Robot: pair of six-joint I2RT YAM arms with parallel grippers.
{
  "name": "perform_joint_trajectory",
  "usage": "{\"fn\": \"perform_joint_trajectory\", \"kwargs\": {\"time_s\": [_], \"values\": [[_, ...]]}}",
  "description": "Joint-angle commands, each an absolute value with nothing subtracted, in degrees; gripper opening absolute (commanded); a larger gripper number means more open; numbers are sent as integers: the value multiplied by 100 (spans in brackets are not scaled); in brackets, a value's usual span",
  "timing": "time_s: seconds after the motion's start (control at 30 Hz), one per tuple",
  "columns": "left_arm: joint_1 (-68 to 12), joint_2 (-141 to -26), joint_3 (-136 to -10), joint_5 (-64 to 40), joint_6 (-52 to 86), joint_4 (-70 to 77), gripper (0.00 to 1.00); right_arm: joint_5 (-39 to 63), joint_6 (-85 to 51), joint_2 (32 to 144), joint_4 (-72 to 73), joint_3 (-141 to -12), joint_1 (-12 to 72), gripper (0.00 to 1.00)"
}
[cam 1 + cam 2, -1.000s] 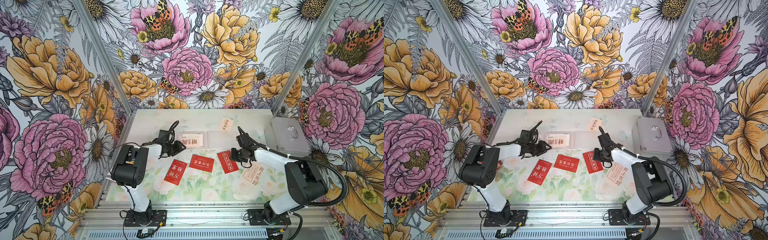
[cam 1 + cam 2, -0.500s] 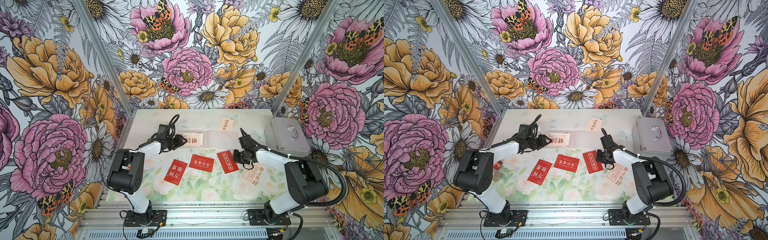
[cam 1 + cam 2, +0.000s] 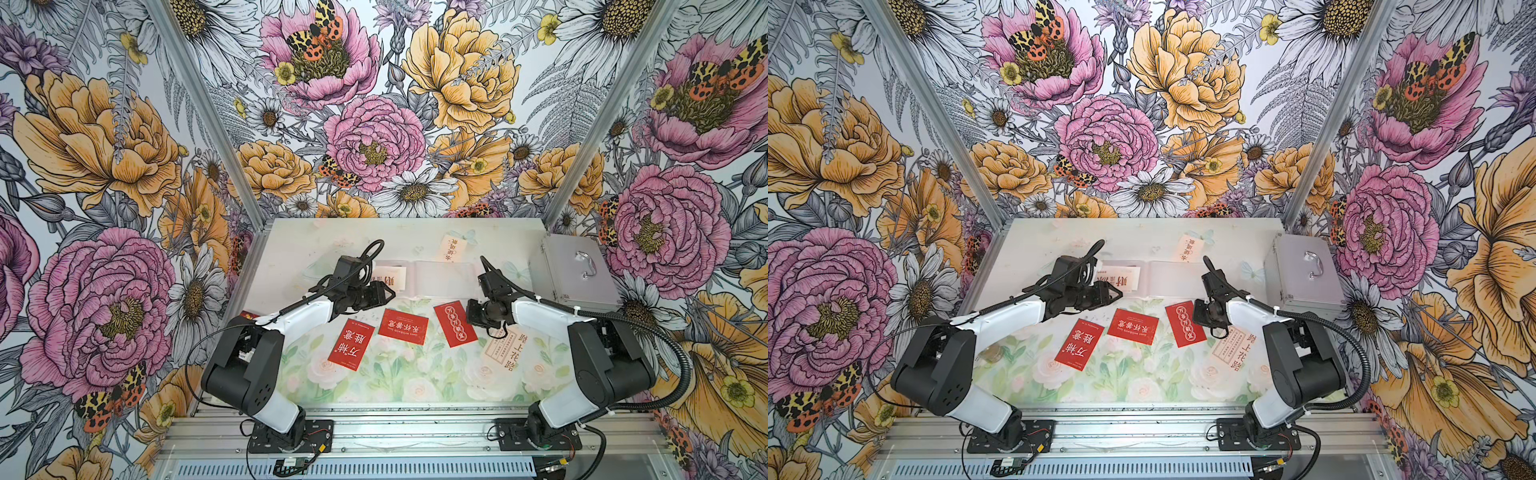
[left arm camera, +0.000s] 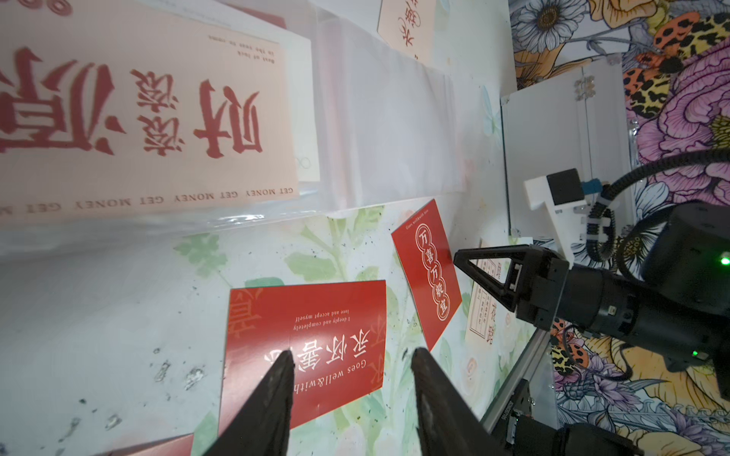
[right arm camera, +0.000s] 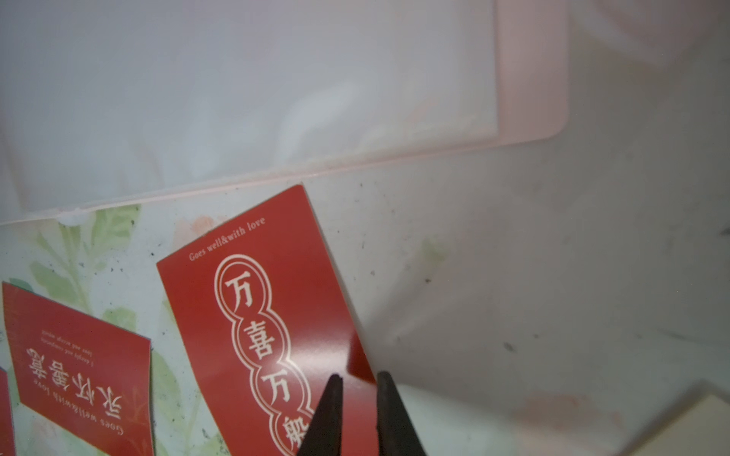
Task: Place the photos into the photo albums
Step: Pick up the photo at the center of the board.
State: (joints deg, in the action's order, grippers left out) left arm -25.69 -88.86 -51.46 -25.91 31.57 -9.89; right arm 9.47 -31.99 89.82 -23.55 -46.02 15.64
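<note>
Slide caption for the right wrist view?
Right hand, jaws slightly parted, at the edge of a red photo, near the open photo album.

Floral table (image 3: 374, 386), open album (image 3: 442, 279), red cards (image 3: 405, 326), cream cards (image 3: 454, 248), silver case (image 3: 569, 274)

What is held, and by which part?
Nothing. The left end effector is open above the middle red photo; the right end effector, slightly open, is at the edge of the rightmost red photo.

The pale-pink photo album (image 3: 444, 278) lies open and flat toward the back of the table, with a cream photo (image 3: 390, 277) in its left clear sleeve, three red photos (image 3: 405, 326) face up in a row just in front, a second cream photo (image 3: 505, 353) right of that row, and a third cream photo (image 3: 452, 248) behind the album.
</note>
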Motion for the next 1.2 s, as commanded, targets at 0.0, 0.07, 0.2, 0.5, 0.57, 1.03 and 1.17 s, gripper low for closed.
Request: {"fn": "perform_joint_trajectory", "kwargs": {"time_s": [0.0, 0.07, 0.2, 0.5, 0.57, 1.03, 1.17], "values": [[-2734, -8865, -5093, -2541, 3258, -532, 50, 1007, -3107, 9057, -2256, -4744, 1488, 19], [-2840, -9015, -5123, -2621, 3305, -374, 50, 1037, -3099, 9056, -2248, -4752, 1451, 19], [-3070, -9355, -5177, -2742, 3389, -95, 50, 1151, -3128, 9060, -2170, -4746, 1448, 19], [-3483, -9831, -5240, -2760, 3652, 301, 50, 1090, -3081, 9072, -2094, -4686, 1363, 20], [-3591, -9931, -5319, -2735, 3718, 350, 49, 1128, -3064, 9064, -2068, -4681, 1331, 20], [-4118, -10885, -5932, -2638, 4054, 369, 49, 1533, -2968, 9305, -1879, -4669, 1137, 20], [-4271, -11062, -6068, -2630, 4113, 369, 50, 1775, -2901, 9398, -1878, -4711, 1106, 20]]}}
